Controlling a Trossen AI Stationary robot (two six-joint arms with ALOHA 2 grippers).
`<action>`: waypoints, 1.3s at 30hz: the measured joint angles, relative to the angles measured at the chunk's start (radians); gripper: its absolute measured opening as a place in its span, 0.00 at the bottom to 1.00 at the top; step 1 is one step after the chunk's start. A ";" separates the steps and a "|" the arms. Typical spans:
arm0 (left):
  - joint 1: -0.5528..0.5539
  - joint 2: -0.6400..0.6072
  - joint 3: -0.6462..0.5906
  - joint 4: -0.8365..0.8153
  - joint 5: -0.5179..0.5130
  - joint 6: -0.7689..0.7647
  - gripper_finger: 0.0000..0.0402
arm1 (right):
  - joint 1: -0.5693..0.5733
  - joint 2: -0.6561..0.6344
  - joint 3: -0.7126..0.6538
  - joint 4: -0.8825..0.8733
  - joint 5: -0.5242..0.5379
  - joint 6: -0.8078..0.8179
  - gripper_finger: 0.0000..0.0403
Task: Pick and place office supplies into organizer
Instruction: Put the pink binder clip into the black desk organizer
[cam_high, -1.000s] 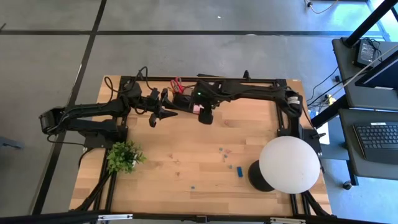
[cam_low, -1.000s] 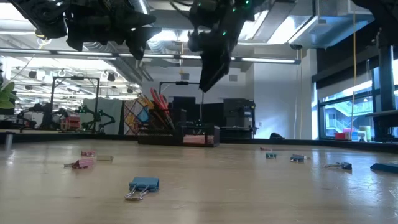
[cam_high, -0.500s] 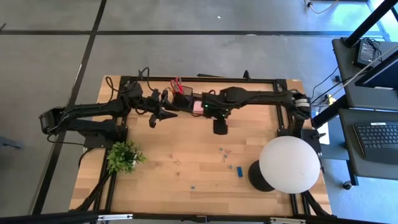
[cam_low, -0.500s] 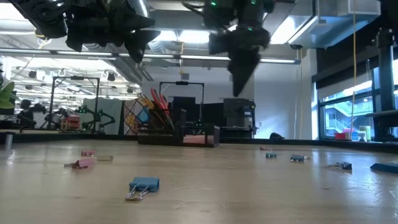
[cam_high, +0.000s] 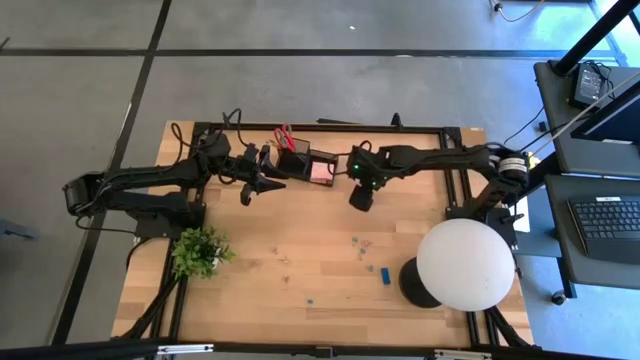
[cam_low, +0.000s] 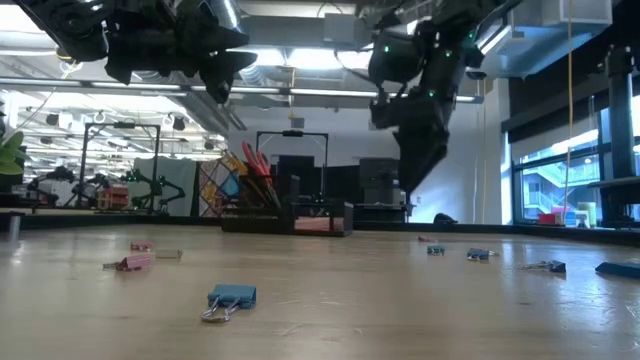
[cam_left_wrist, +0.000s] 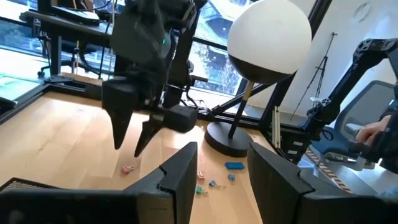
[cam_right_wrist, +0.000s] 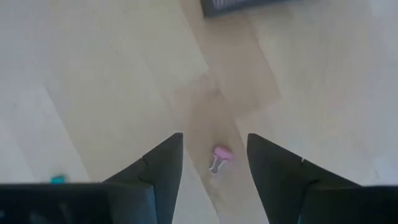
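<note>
While both arms hang above the table, the organizer (cam_high: 308, 165) at the far edge holds red-handled scissors (cam_high: 284, 136) in its cup and a pink sticky-note pad (cam_high: 322, 171) in its tray. Small clips (cam_high: 361, 243) lie loose on the wood. Right gripper (cam_high: 360, 198) and left gripper (cam_high: 252, 187): fingers apart, empty.

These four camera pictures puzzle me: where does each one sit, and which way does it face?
High view: above the table, looking straight down; both arms, the organizer and lamp show.
Low view: at tabletop height, looking level across; both arms hang from above.
Left wrist view: on the left arm, facing the lamp; its left end effector is open.
Right wrist view: on the right arm, facing down; right end effector open over a pink clip.
Shared: the high and low views both show the organizer.
</note>
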 joint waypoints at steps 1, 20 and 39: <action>0.000 0.000 0.000 0.000 0.000 0.000 0.33 | 0.000 0.009 -0.003 0.005 0.000 0.016 0.45; -0.010 0.000 0.000 -0.138 0.019 -0.112 0.33 | -0.006 0.050 -0.003 0.342 -0.131 0.012 0.45; -0.140 0.000 0.000 -0.451 -0.033 -0.025 0.33 | -0.008 0.051 -0.002 0.484 -0.210 -0.118 0.45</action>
